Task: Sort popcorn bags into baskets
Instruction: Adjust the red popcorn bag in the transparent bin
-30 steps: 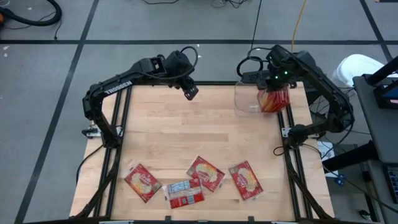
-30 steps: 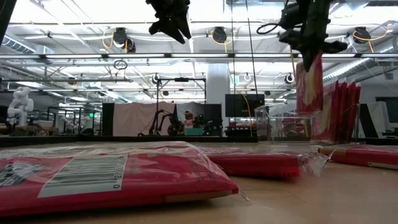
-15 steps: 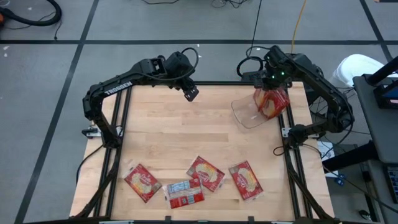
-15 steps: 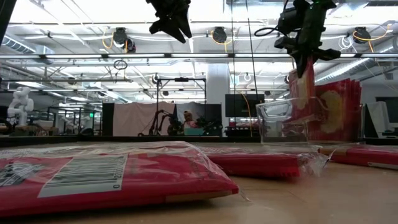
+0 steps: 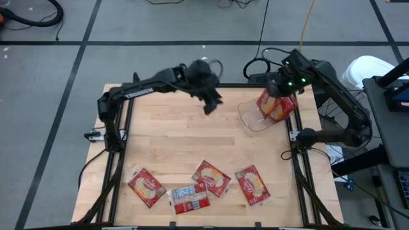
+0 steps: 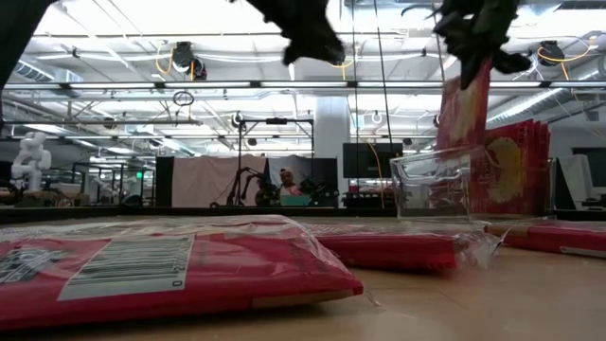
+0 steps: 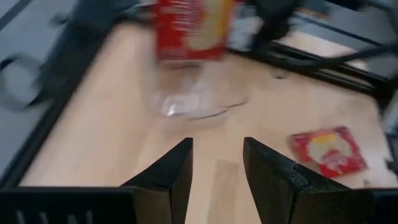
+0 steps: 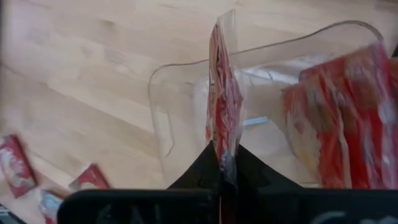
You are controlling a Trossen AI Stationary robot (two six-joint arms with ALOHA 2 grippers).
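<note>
**Four bags still wait as bin turns**

Four popcorn bags (image 5: 195,187) lie near the table's front edge. Beyond, the half-open, empty left gripper (image 5: 211,104) has swung toward the clear bin (image 5: 250,118), now askew, where the right gripper (image 5: 279,90) pinches a red packet (image 8: 222,118) over it.

Since a second ago the left arm has swung away from the table's far edge, and the left gripper (image 5: 211,105) now hangs over the bare wood nearer the middle, closer to the clear bin (image 5: 255,115); in the low view it has shifted rightward along the top. The clear bin, which stood straight by the far right corner at first, now stands turned at an angle, its stack of packets (image 5: 276,107) turned with it. The right gripper (image 5: 282,91) has drawn slightly toward the right edge, and the popcorn bag (image 6: 464,104) it pinches edge-on hangs higher above the bin's rim than before.
</note>
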